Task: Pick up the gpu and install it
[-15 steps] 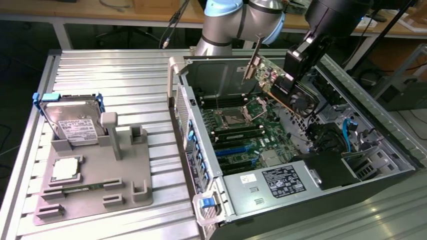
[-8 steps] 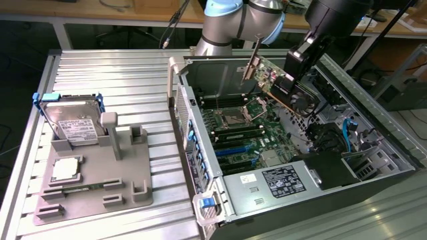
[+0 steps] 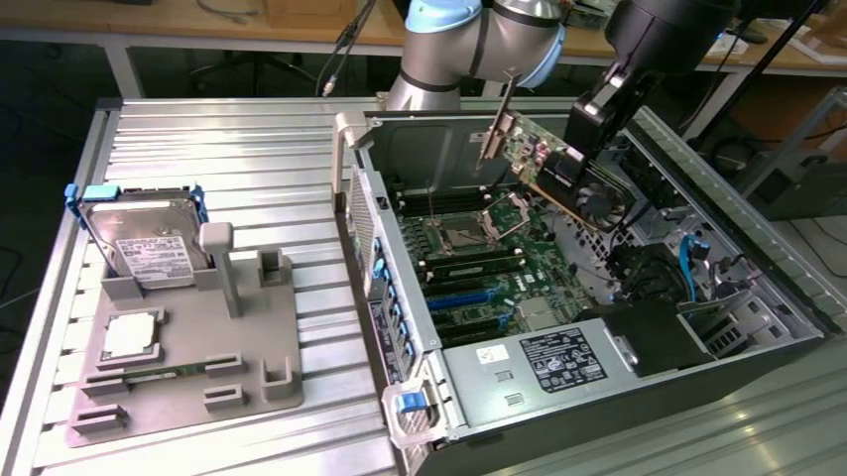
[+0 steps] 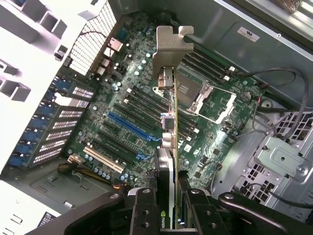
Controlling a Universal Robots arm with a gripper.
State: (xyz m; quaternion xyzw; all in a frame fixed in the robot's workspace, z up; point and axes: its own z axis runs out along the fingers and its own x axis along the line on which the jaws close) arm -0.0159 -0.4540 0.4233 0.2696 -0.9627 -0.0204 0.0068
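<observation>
One gripper (image 4: 168, 198) is on record, closed on the gpu (image 4: 170, 122), which is clamped edge-on between its fingers and clear of every surface.

The card's long axis runs straight out from the gripper to the silver bracket (image 4: 168, 49) at the far end. In the exterior view the card hangs tilted above the open computer case (image 3: 437, 139), with the bracket end toward 10 o'clock from the gripper.

The motherboard (image 4: 122, 98) lies beneath the card and apart from it. Its long blue slot (image 4: 131, 128) falls toward 7 o'clock of the gripper in the exterior view. In my judgement the card's long axis crosses the line of the slots at an angle. The card is therefore neither seated nor lined up with them.

Count:
- One gpu, in the gripper.
- One computer case.
- One grey fixture (image 3: 185, 387), well apart on the tabletop (image 3: 198, 149) at roughly 8 to 9 o'clock from the gripper. It carries:
  - one hard drive (image 3: 146, 243), standing upright;
  - one square processor (image 3: 133, 337);
  - one slim memory stick (image 3: 153, 373).
</observation>
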